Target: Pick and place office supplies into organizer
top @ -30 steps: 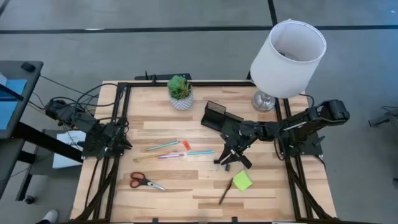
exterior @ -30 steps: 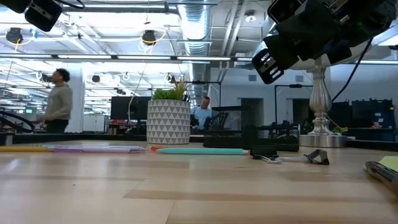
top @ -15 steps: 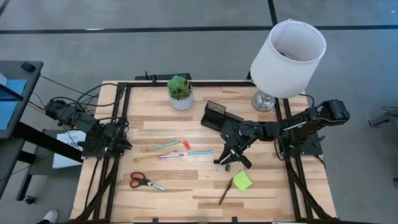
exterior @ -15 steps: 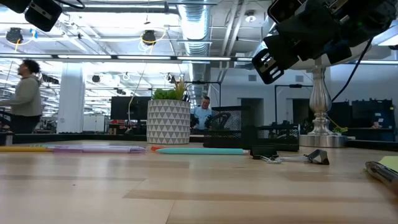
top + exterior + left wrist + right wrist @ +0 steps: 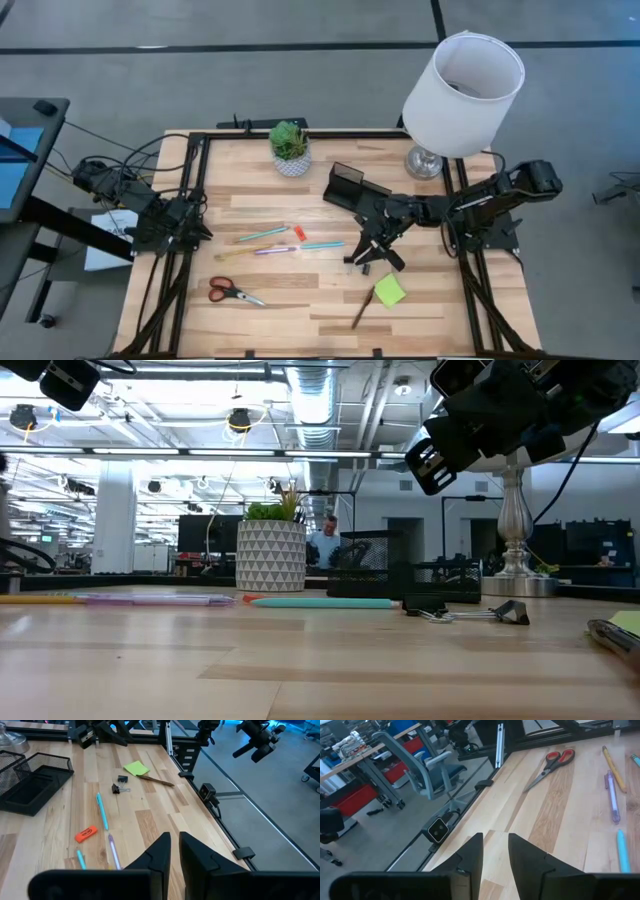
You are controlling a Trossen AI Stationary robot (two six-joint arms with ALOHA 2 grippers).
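Observation:
The black mesh organizer point(image 5: 349, 187) stands on the table behind my right gripper point(image 5: 365, 250). That gripper hovers open above the table, with nothing between its fingers point(image 5: 495, 840). Two black clips point(image 5: 470, 610) lie below it. Teal, purple and yellow pens point(image 5: 265, 243) and an orange eraser point(image 5: 298, 232) lie mid-table. The red-handled scissors point(image 5: 234, 292) lie near the front left. The green sticky pad point(image 5: 389, 291) and a brown pencil point(image 5: 361, 311) lie front right. My left gripper point(image 5: 175, 842) waits shut at the table's left edge point(image 5: 200, 232).
A white patterned plant pot point(image 5: 290, 152) stands at the far edge. A lamp with a white shade point(image 5: 462, 92) stands at the far right corner and overhangs the table. Black frame rails point(image 5: 195, 180) run along the table's sides.
Both arms and all the supplies have kept still. A person in the room behind has walked out of the low view on its left side.

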